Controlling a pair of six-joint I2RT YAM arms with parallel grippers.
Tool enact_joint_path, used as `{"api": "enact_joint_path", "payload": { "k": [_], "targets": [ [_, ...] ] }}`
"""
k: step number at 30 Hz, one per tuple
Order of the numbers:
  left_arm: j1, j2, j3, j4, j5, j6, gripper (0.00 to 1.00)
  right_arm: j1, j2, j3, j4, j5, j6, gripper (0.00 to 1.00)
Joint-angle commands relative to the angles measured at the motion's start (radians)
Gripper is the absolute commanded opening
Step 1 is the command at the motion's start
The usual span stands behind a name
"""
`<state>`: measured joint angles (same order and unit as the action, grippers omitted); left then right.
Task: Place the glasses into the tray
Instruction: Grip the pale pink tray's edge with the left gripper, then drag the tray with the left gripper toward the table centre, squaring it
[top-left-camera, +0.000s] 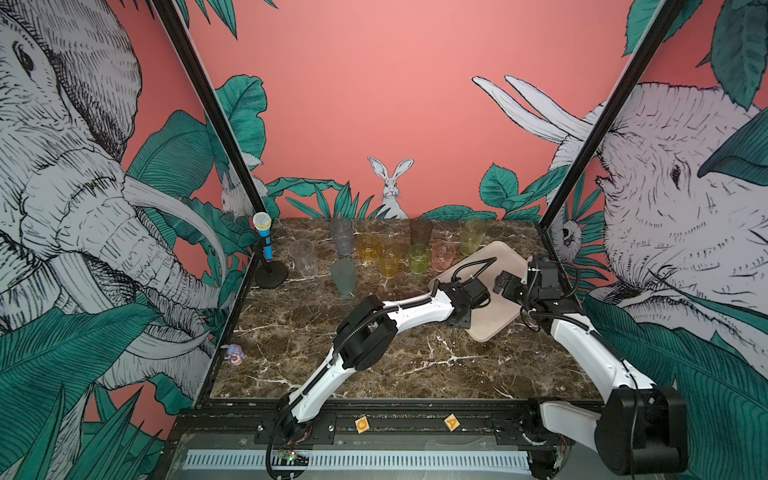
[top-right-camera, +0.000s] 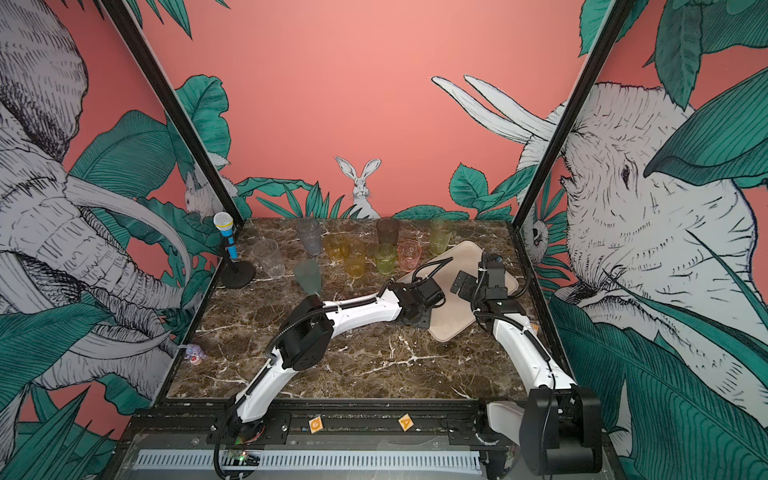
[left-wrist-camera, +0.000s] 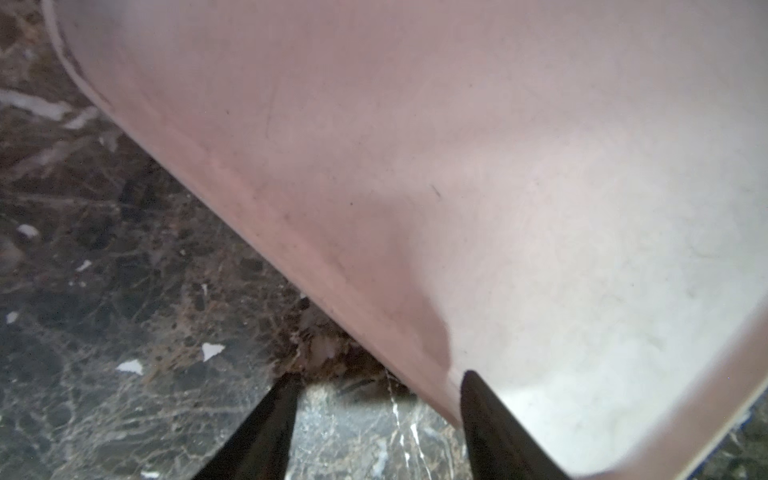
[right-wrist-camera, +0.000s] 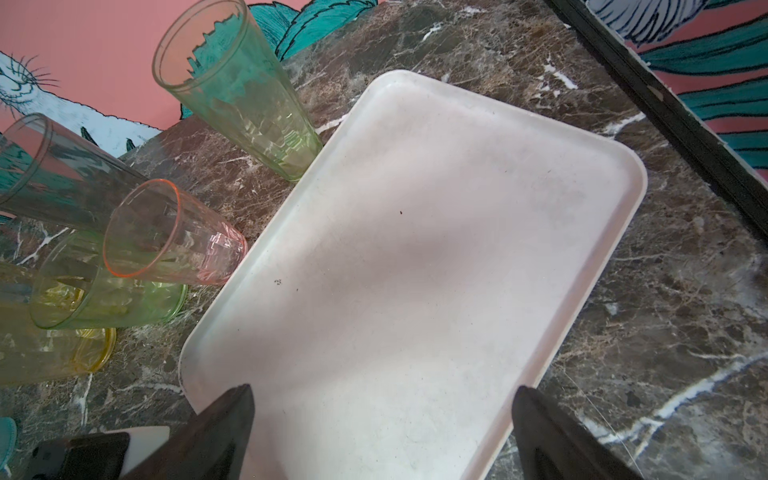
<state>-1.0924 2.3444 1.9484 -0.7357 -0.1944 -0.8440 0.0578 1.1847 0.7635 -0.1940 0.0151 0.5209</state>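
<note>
Left gripper: jaws apart, not clamped on anything. In the left wrist view one finger is over the table and the other is over the floor of the tray. The tray's low rim runs between them, with a gap visible on the table side. In both top views I point this gripper down at the near left edge of the tray.

Right gripper: jaws spread wide, holding nothing. I hold it above the tray, and in the right wrist view both fingers frame the tray floor.

The tray lies flat on the right part of the table, turned at an angle to the table edges.

All nine glasses are on the table, outside the tray, towards the back wall.
- Back row: blue-grey glass, smoky grey glass, tall green glass. The tall green glass is just beside the far edge of the tray.
- Next row: clear glass, amber glass, yellow glass, short green glass, pink glass. The pink glass is just beside the tray's rim.
- Teal glass: in front of the others, well apart from the tray. I cannot tell which way up it is.

A toy microphone stands on a black base at the far left edge of the table.
</note>
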Motion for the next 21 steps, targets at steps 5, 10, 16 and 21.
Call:
{"api": "enact_joint_path", "payload": {
  "k": [5,10,16,21],
  "targets": [
    [-0.006,0.013,0.024,-0.041,-0.003,-0.020,0.56,-0.003,0.000,-0.007,0.030,-0.004,0.010,0.99],
    [-0.003,0.016,0.020,-0.044,-0.007,-0.021,0.52,-0.003,0.007,-0.006,0.032,-0.011,0.010,0.99],
    [0.002,0.026,0.031,-0.044,-0.009,-0.033,0.53,-0.003,0.020,-0.012,0.046,-0.024,0.011,0.99],
    [0.002,0.046,0.051,-0.059,-0.004,-0.032,0.50,-0.003,0.033,-0.007,0.045,-0.031,0.011,0.99]
  ]
}}
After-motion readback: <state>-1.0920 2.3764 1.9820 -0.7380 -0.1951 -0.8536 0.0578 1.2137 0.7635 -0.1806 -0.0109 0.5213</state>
